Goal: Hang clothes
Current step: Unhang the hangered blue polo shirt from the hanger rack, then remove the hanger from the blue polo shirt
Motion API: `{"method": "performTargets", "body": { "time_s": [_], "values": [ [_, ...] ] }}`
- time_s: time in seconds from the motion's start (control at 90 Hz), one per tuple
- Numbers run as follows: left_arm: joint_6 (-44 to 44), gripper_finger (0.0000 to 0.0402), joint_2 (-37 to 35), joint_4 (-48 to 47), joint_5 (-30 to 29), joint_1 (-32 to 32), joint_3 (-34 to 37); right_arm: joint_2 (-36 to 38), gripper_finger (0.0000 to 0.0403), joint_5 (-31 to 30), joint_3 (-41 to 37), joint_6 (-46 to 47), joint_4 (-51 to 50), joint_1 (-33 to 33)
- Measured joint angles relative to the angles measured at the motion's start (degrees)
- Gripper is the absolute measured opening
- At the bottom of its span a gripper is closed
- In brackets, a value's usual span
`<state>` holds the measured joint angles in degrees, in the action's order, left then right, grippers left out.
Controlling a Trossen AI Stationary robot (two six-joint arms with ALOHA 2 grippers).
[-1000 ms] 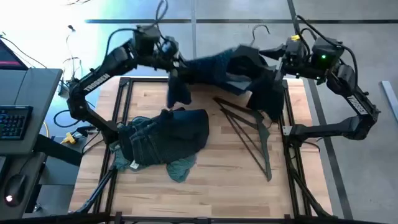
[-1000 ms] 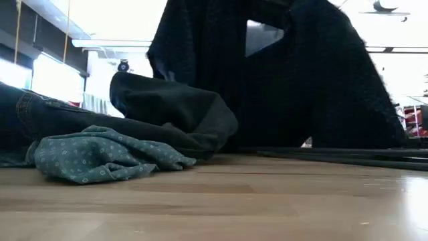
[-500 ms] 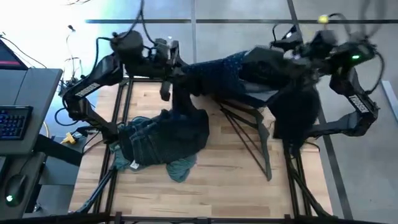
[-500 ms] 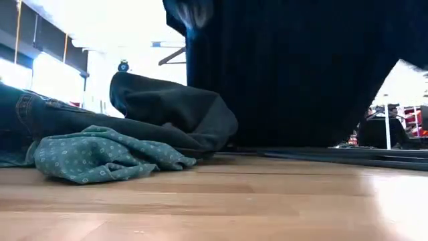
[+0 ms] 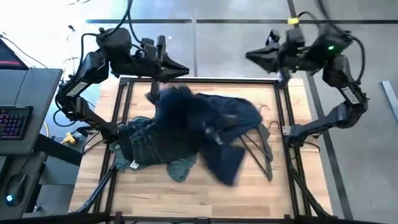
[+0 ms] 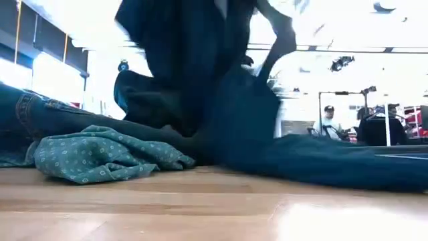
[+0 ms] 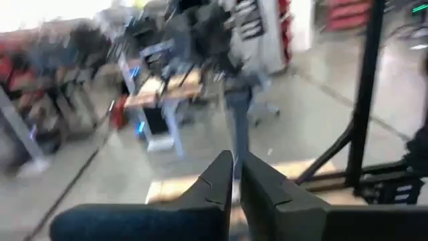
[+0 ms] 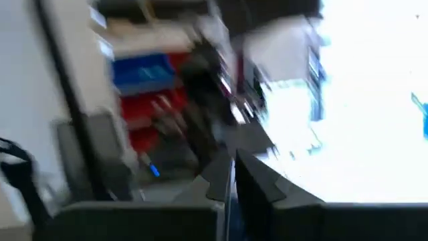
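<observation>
The navy dotted shirt [image 5: 208, 127] is falling above the table's middle, over the black trouser-like piece [image 5: 140, 142] and part of the thin hanger [image 5: 264, 149]. In the low view the navy shirt [image 6: 227, 107] is blurred. The teal shirt [image 5: 180, 168] lies bunched at the pile's near side and shows as the teal shirt [image 6: 100, 157] in the low view. My left gripper [image 5: 182, 69] is shut above the table's far left edge. My right gripper [image 5: 250, 55] is shut above the far right. Both are clear of the clothes, with nothing between the fingers in either wrist view.
A black metal frame [image 5: 283, 124] runs along the table's edges. A desk with a keyboard [image 5: 12, 121] stands off the left side. The near strip of the wooden table [image 5: 205, 199] is bare. People [image 6: 328, 120] show in the room beyond the table.
The navy shirt, which was stretched in the air between both grippers over the far edge, is still dropping over the dark pile and the hanger. Neither gripper holds it now. My right gripper has moved to the left.
</observation>
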<state>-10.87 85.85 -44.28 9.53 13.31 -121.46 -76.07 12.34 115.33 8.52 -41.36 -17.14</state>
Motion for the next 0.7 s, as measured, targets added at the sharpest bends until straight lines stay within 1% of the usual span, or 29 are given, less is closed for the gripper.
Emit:
{"method": "performTargets", "body": {
  "time_s": [0.056, 0.1, 0.156, 0.222, 0.322, 0.5, 0.6, 0.7],
  "values": [
    [0.28, 0.0000, 0.27, -2.23, -1.63, 0.04, 1.45, -0.20, 0.0002, -3.92, 0.01, 0.02, -7.47, 0.00],
    [1.22, 0.0000, 0.51, -3.58, -2.45, 0.05, 3.01, -0.46, 0.0002, -5.87, -0.78, 0.41, -11.94, 0.13],
    [2.39, 0.0000, 0.57, -4.97, -3.76, 0.01, 4.80, -0.35, 0.0002, -6.34, -3.44, 1.49, -16.50, 0.48],
    [2.94, 0.0000, 0.50, -7.01, -5.96, 0.22, 6.04, 0.61, 0.0002, -6.05, -8.49, 2.75, -19.69, 1.28],
    [2.92, 0.0000, 0.17, -8.91, -7.91, 0.60, 8.61, 3.77, 0.0002, -5.64, -19.84, 6.94, -20.57, 2.46],
    [5.91, 0.0000, 0.48, -9.89, -7.63, 0.51, 12.70, 10.25, 0.0008, -5.01, -42.79, 19.09, -20.57, 2.51],
    [7.41, 0.0000, 0.35, -10.04, -7.55, 0.51, 14.01, 12.98, 0.0037, -4.10, -54.35, 27.73, -20.34, 2.45],
    [8.26, 0.0000, 0.50, -9.73, -7.45, 0.18, 14.62, 14.75, 0.0087, 0.35, -64.52, 35.16, -17.11, 2.42]
  ]
}}
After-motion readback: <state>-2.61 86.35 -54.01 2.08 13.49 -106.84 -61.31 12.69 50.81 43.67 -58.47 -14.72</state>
